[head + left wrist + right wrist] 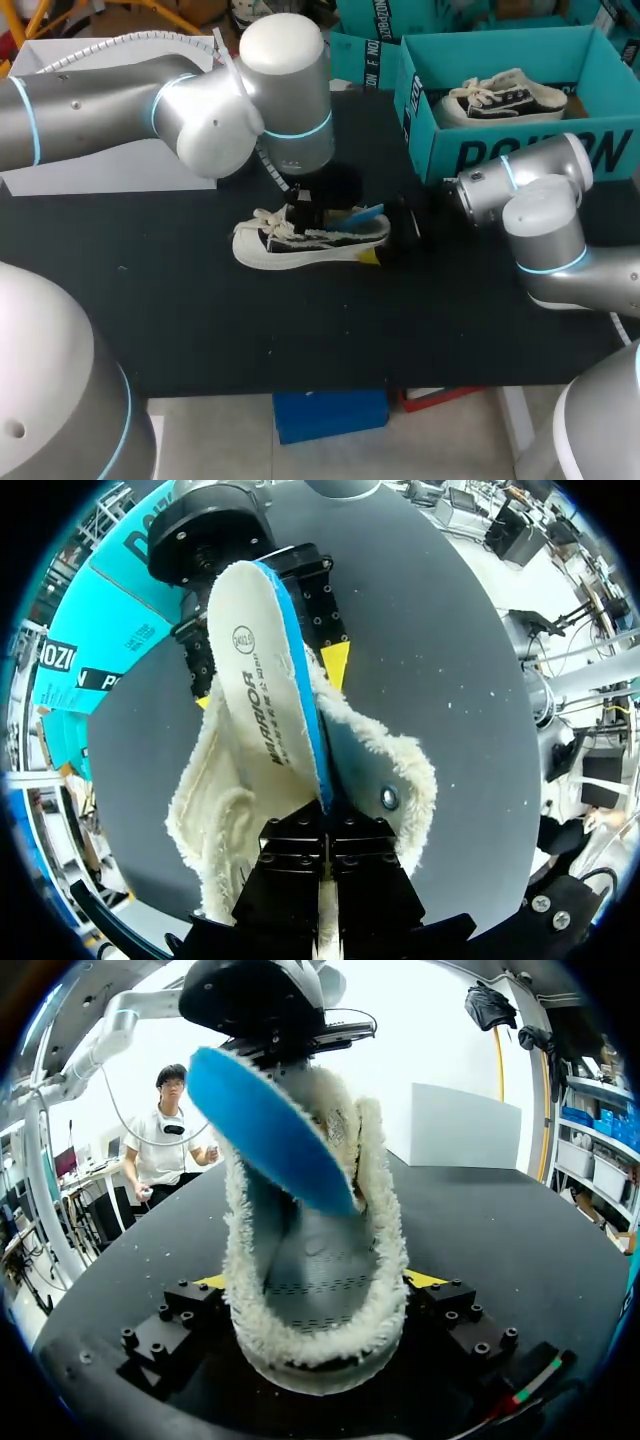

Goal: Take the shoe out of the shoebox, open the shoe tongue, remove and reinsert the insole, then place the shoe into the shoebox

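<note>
Insole step in hand, I judge — the left gripper (325, 825) is pinched together on the insole (265, 680), slanting half out of the shoe (310, 240) on the table near the shoebox (430, 130), with the right gripper (320, 1280) clamped on its heel — next calls for a steady push back in.

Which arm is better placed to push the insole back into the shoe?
Left, I think. The left pincer grips the white insole with the blue underside, half out of the white fleece-lined shoe. The right pincer only clamps the shoe's heel on the black table.
</note>
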